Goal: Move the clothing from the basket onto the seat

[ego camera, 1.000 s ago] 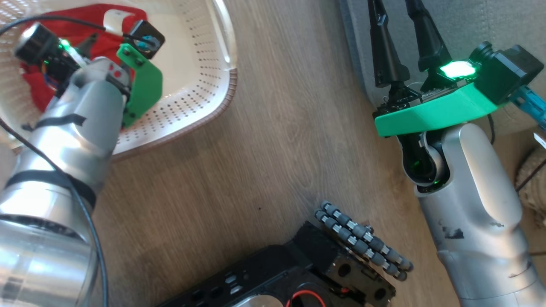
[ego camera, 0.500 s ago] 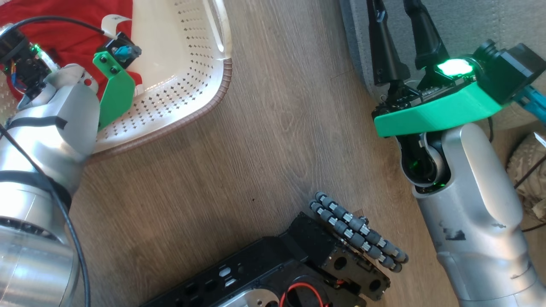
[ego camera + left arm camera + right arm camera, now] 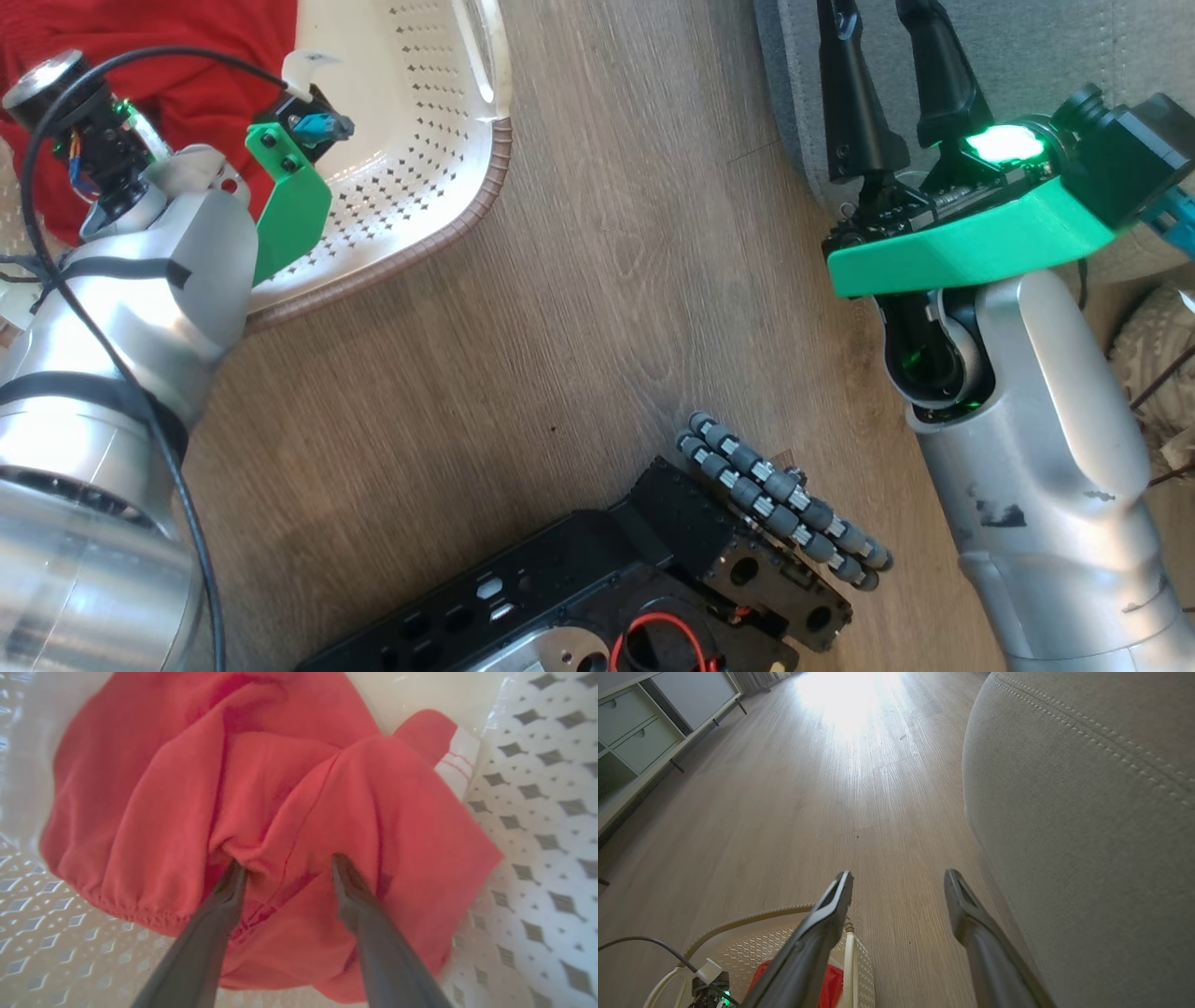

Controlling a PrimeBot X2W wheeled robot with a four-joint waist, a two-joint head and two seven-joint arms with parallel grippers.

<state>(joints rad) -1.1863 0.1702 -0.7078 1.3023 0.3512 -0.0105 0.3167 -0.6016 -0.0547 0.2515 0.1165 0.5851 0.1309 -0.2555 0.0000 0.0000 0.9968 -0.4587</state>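
Looks like the left arm (image 3: 140, 299) has shifted a bit across the basket (image 3: 420, 177) since a second ago. The left gripper (image 3: 285, 863) is spread, both tips dug into the red clothing (image 3: 299, 784), which is bunched up inside the basket. The right gripper (image 3: 899, 882) hangs wide apart just beside the grey seat (image 3: 1087, 812), holding nothing.

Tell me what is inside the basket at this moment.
The clothing, crumpled red fabric with a white trimmed piece, lies in the basket. The left end effector digs its spread fingers into the folds. The basket bottom under the fabric is covered.
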